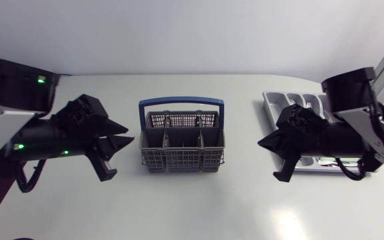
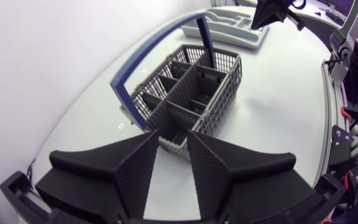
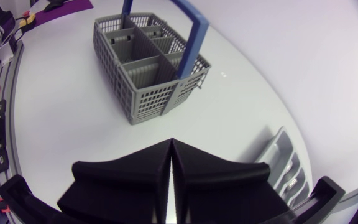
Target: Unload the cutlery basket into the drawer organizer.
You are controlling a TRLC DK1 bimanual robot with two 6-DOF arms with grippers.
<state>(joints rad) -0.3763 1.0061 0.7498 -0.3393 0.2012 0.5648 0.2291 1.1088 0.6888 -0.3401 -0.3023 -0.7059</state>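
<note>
Cutlery basket: directly ahead of our left gripper, long axis running toward our right gripper; compartments look empty.
Left fingers: spread, holding nothing; the nearer arm.
Right fingers: pressed together, empty.
Drawer organizer: behind and beneath our right gripper.

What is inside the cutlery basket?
Only its grey dividers show inside the cutlery basket; every compartment looks bare of cutlery. The dividers and the blue handle cover a few floor corners, so something small there cannot be ruled out.
</note>
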